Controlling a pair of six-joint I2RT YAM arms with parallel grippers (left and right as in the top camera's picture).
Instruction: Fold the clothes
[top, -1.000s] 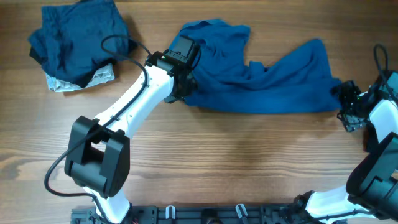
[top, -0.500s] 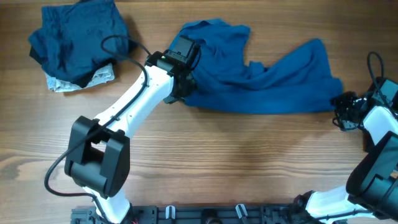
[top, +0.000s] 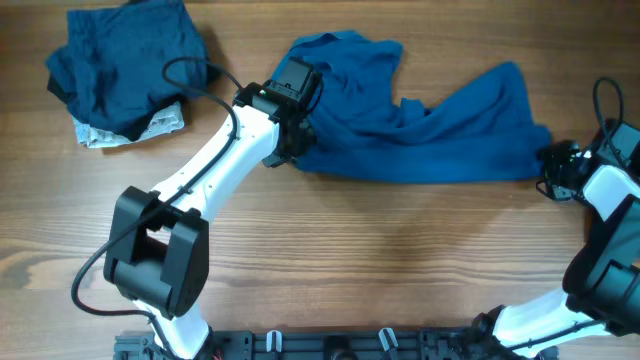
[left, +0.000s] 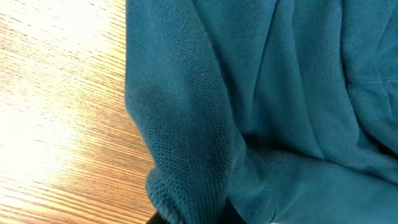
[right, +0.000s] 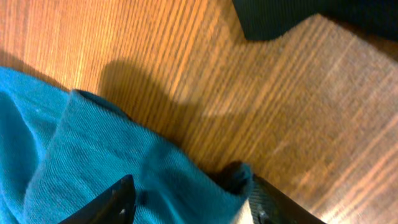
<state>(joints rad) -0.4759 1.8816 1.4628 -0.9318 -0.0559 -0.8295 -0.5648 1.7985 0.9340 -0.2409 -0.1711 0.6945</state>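
A large medium-blue shirt (top: 420, 130) lies crumpled across the back of the wooden table. My left gripper (top: 296, 138) sits at its left edge, shut on a bunched fold of the knit fabric (left: 186, 124) that runs down into the jaws (left: 193, 219). My right gripper (top: 553, 166) is at the shirt's far right corner. In the right wrist view the blue cloth (right: 93, 155) fills the gap between the two dark fingers (right: 118, 196), and the right gripper (right: 189, 202) is closing on that corner.
A heap of darker navy clothes (top: 125, 60) lies at the back left with a pale grey-white one (top: 160, 125) under it. The left arm (top: 200, 190) crosses the table's left half. The arm bases stand at the front edge (top: 330, 345).
The right gripper's jaws have closed in on the shirt's right corner, and the gripper has shifted slightly. The left arm and the rest of the shirt have stayed still.
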